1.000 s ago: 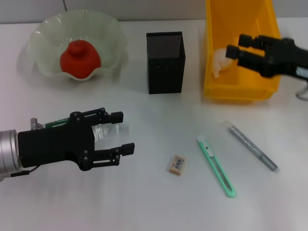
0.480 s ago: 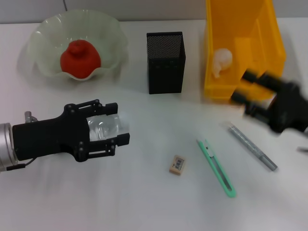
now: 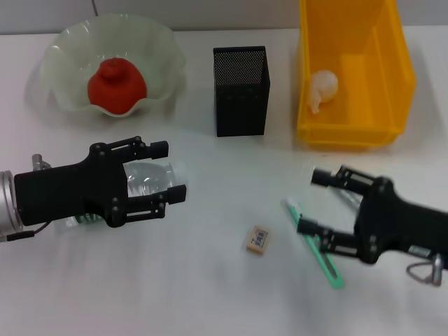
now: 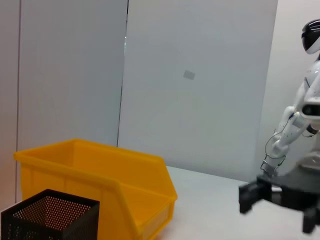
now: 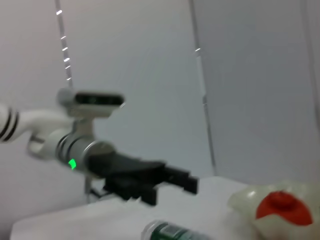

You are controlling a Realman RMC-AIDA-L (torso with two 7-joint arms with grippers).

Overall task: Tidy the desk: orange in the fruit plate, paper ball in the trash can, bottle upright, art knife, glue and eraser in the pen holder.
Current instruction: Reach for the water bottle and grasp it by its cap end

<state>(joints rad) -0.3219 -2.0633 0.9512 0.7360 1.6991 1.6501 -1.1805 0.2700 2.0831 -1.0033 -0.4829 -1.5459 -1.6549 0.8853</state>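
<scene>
1. Look to the near-left part of the desk [image 3: 210,301]: your left gripper [image 3: 168,171] hovers high over the bottle [image 3: 143,183], its 2 fingers open above the clear body. The bottle lies on its side, its green label just showing under the gripper's body.
2. At the far-left corner you see the fruit plate [image 3: 59,52], and the orange [image 3: 115,85] already sits inside it, toward its near side.
3. Near the middle of the far edge stands the pen holder [image 3: 241,91], upright, between the fruit plate and the trash can.
4. In front of the pen holder, toward the near edge, the eraser [image 3: 258,239] lies flat with its barcode label up, touched by nothing.
5. Right of the eraser the green art knife [image 3: 334,273] lies slanted, partly under your right gripper.
6. Your right gripper [image 3: 314,203] hovers at the near-right, fingers spread wide and holding nothing, 1 finger on each side of the knife's far end.
7. A grey pen-like stick, perhaps the glue [image 3: 348,199], peeks out between those fingers; most of it is hidden.
8. At the far-right corner sits the trash can [image 3: 353,133], with the paper ball [image 3: 323,88] lying inside on its floor.
</scene>
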